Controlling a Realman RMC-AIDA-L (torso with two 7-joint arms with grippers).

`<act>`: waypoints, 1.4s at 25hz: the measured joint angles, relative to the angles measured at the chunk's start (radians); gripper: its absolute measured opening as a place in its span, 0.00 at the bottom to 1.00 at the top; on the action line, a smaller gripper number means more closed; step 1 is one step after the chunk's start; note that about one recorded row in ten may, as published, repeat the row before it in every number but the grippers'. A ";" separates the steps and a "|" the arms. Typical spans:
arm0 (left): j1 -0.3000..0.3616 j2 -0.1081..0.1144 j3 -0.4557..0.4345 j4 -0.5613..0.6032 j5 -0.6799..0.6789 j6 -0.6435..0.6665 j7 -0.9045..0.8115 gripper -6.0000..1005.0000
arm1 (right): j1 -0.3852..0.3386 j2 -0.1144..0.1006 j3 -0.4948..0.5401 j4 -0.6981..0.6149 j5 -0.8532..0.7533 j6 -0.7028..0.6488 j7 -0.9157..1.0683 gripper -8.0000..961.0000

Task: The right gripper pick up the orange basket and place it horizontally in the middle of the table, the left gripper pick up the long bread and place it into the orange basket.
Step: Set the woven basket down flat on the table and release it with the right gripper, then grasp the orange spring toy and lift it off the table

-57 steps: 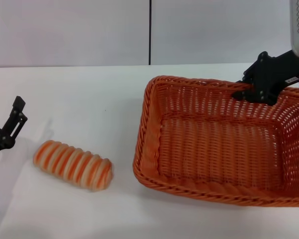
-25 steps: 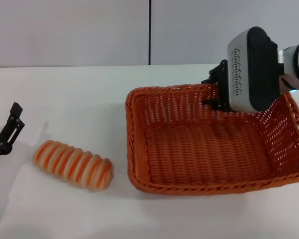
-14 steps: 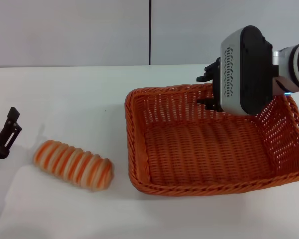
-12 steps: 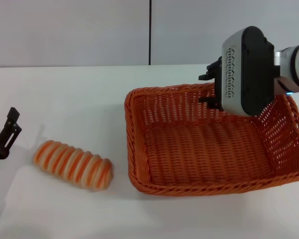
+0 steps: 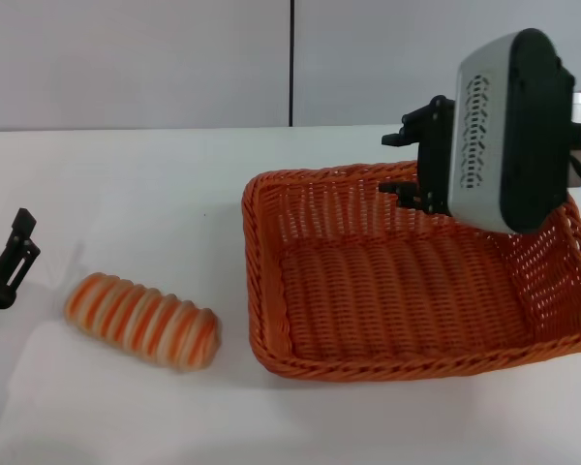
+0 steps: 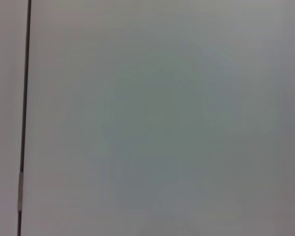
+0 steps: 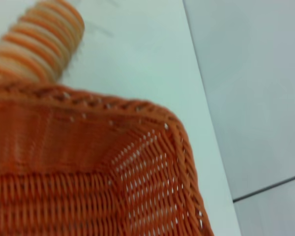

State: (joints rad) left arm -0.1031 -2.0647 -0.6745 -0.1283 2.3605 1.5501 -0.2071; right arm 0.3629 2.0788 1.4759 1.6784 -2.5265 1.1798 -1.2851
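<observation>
The orange basket [image 5: 407, 281] is seen resting flat on the white bench [image 5: 155, 194], right of centre, its long side running across the head view. It is judged to be light and fairly stiff, with flared openwork walls that may flex a little under a pinch; the braided rim is the natural place for it to be taken, and the weave should give good friction. The right end effector [image 5: 412, 165] is seen just above the basket's far rim, its black jaws spread apart with a gap between them and nothing held; whether the lower tip touches the rim cannot be told, since the arm's bulky wrist housing covers part of that wall. The long bread [image 5: 141, 322] lies on the bench to the left of the basket, near its left wall but apart from it, tilted slightly across the view. It is judged to be light, soft-skinned and rounded, so a grip across its narrow middle would be steadier than one at either end, where it could roll or slip. The left end effector [image 5: 10, 266] is seen at the left edge of the bench, near the bread's left end but clear of it, its forked fingers apart and empty.
</observation>
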 joint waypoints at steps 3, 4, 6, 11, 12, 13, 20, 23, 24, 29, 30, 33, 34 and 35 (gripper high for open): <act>-0.003 0.000 -0.001 0.005 -0.001 -0.004 0.000 0.82 | -0.047 -0.001 0.001 0.088 0.020 0.031 0.015 0.48; -0.004 0.000 -0.003 0.009 -0.002 -0.006 -0.001 0.82 | -0.069 -0.001 0.006 0.125 0.030 0.038 0.018 0.48; -0.003 0.000 -0.003 0.009 -0.002 -0.006 -0.005 0.82 | -0.113 -0.002 0.025 0.204 0.062 0.050 0.023 0.48; -0.005 0.001 -0.003 0.015 -0.002 -0.016 -0.074 0.82 | -0.223 -0.003 0.148 0.315 0.257 0.064 -0.003 0.48; -0.015 0.003 0.000 0.026 0.001 -0.017 -0.114 0.82 | -0.248 -0.003 0.186 0.320 0.322 0.065 -0.021 0.48; -0.015 0.003 0.000 0.026 0.001 -0.017 -0.114 0.82 | -0.273 -0.002 0.227 0.319 0.407 0.068 -0.047 0.48; -0.062 0.008 0.003 0.101 0.003 0.001 -0.232 0.82 | -0.385 0.003 0.545 0.156 0.942 0.224 -0.164 0.48; -0.077 0.013 0.001 0.129 0.003 0.012 -0.252 0.82 | -0.383 0.004 0.648 0.032 1.042 0.283 -0.175 0.48; -0.083 0.015 0.000 0.135 0.003 0.012 -0.254 0.82 | -0.381 0.005 0.700 -0.055 1.079 0.293 -0.186 0.48; -0.129 0.038 0.003 0.186 0.003 0.013 -0.343 0.82 | -0.381 0.007 0.796 -0.202 1.160 0.287 -0.203 0.48; -0.129 0.038 0.003 0.186 0.003 0.013 -0.343 0.82 | -0.381 0.007 0.822 -0.232 1.176 0.287 -0.205 0.48; -0.155 0.052 0.004 0.219 0.004 0.020 -0.405 0.81 | -0.380 0.008 0.905 -0.329 1.232 0.285 -0.210 0.48; -0.164 0.057 0.006 0.232 0.003 0.026 -0.428 0.81 | -0.381 0.008 0.932 -0.365 1.253 0.285 -0.210 0.48; -0.174 0.064 0.010 0.246 0.004 0.032 -0.458 0.81 | -0.383 0.009 0.956 -0.403 1.269 0.286 -0.212 0.48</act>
State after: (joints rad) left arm -0.2772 -2.0007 -0.6645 0.1176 2.3642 1.5824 -0.6647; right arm -0.0204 2.0874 2.4317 1.2752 -1.2575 1.4656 -1.4969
